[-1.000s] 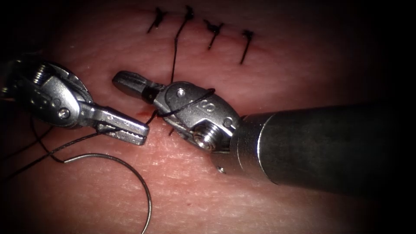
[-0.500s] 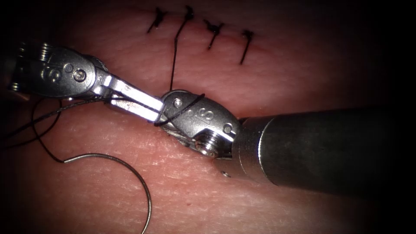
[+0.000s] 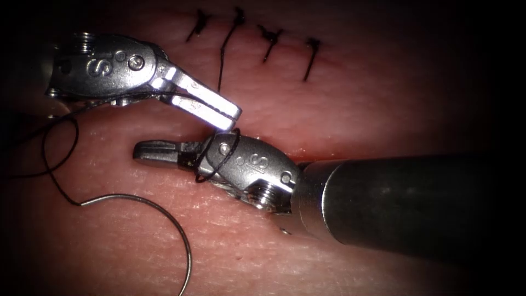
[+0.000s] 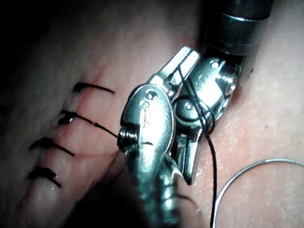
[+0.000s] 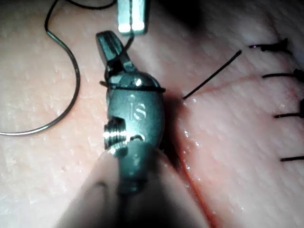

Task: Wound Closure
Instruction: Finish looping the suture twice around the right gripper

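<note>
Across the tissue point(image 3: 339, 109), with four tied stitches point(image 3: 257, 33) closing the far stretch of the cut point(image 3: 307, 156): left tool point(image 3: 219, 112) now lifted up and away from the right tool point(image 3: 156, 153), clamped on the thread point(image 3: 57, 170) and carrying a loop around the right tool's wrist (a throw forming, by the look). Right tool's jaws shut, apparently empty. Needle point(image 3: 164, 219) lying free on the surface, left of the cut, not in tissue.

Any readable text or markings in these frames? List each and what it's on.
"S": stamped on the wrist body of the left arm's tool, read in the endoscope view.
"S": stamped on the wrist body of the right arm's tool, read in the endoscope view.
"IS": the right tool's stamp as it reads in the right wrist view.
No other text: none on the tissue, needle or thread.
</note>
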`<state>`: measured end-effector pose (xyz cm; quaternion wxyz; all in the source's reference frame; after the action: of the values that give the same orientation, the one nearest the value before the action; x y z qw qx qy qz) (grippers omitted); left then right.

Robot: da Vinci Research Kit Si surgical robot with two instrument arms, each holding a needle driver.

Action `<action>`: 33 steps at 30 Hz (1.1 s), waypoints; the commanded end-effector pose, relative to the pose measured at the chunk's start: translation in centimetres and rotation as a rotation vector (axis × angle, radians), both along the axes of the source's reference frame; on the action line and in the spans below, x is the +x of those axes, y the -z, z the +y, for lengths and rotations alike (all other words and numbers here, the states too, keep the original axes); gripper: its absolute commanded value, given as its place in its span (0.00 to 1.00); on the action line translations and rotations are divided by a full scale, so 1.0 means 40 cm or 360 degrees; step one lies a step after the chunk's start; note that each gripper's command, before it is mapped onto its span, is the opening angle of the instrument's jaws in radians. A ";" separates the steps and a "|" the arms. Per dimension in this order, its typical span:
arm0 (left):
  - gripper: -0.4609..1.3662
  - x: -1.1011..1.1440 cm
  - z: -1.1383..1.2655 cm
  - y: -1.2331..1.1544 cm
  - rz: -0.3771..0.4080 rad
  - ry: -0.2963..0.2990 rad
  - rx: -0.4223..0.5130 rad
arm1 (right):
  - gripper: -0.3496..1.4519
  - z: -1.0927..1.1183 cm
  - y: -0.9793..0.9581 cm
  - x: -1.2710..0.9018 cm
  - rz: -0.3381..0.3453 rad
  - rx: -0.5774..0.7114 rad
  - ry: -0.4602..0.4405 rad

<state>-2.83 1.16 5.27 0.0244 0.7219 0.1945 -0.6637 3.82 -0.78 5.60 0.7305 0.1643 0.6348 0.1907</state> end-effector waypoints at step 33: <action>0.06 0.0018 0.0022 -0.0413 0.0172 0.0287 -0.0172 | 0.00 -0.0049 0.0022 -0.0061 0.0375 -0.0039 -0.0129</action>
<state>-2.75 1.24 6.92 -0.0073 0.6970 0.0929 -0.7110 3.55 -0.95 5.51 0.6408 0.1499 0.7282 0.1910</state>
